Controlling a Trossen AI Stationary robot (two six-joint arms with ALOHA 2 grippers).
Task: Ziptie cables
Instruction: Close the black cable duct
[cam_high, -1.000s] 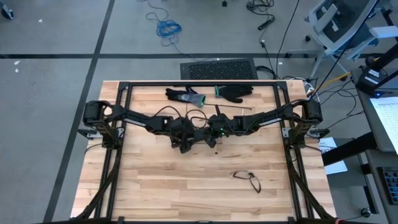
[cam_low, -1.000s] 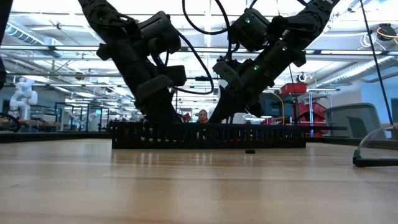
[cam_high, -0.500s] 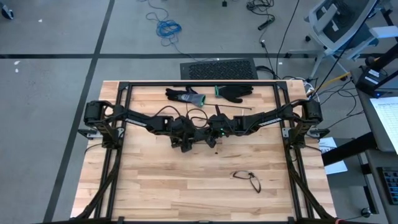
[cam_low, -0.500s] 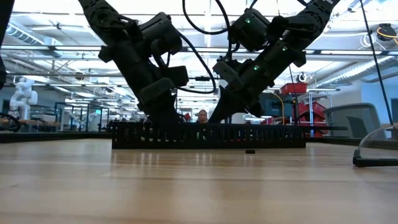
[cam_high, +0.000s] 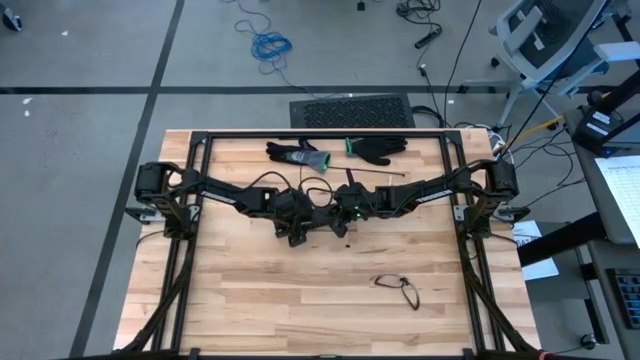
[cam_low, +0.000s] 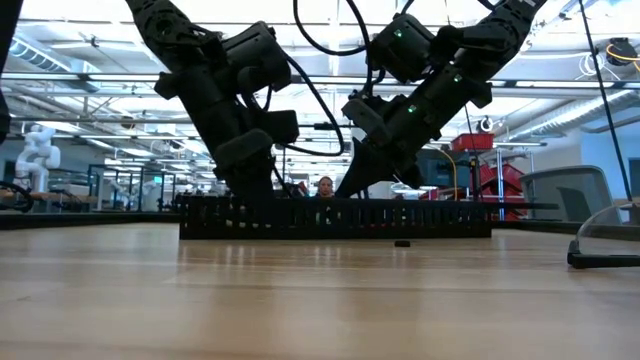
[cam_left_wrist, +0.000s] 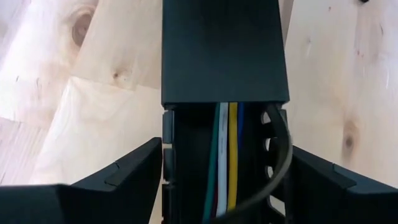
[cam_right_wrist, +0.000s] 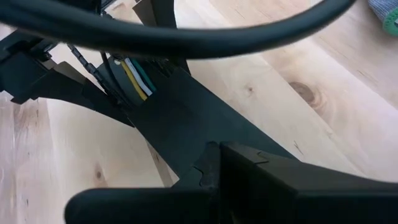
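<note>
A long black slotted duct (cam_low: 400, 217) lies across the table's middle under both arms. The cables (cam_left_wrist: 227, 149), green, white, yellow and blue wires, run along inside it; they also show in the right wrist view (cam_right_wrist: 138, 78). A flat black lid (cam_left_wrist: 224, 50) covers the duct's farther stretch. My left gripper (cam_left_wrist: 227, 155) straddles the duct's uncovered stretch from above. My right gripper (cam_low: 350, 188) comes down slanting at the duct from the other side, shut, with its tips hidden behind the duct. A thin black ridged strip (cam_right_wrist: 93, 68) lies beside the wires. My left gripper has the duct between its two fingers, one at each slotted side wall (cam_left_wrist: 166, 155) (cam_left_wrist: 283, 155), just before the lid's edge. The fingers (cam_left_wrist: 140, 174) slant down from above and stand on either side of the duct. The duct stays flat on the table. My right gripper's tips are hidden, so I cannot tell whether it touches the duct.
Two gloves (cam_high: 297, 153) (cam_high: 380, 148) lie at the table's far edge, and a thin stick (cam_high: 378, 175) lies just in front of them. Safety glasses (cam_high: 398, 288) sit toward the near right. A small black piece (cam_low: 402, 242) lies in front of the duct.
</note>
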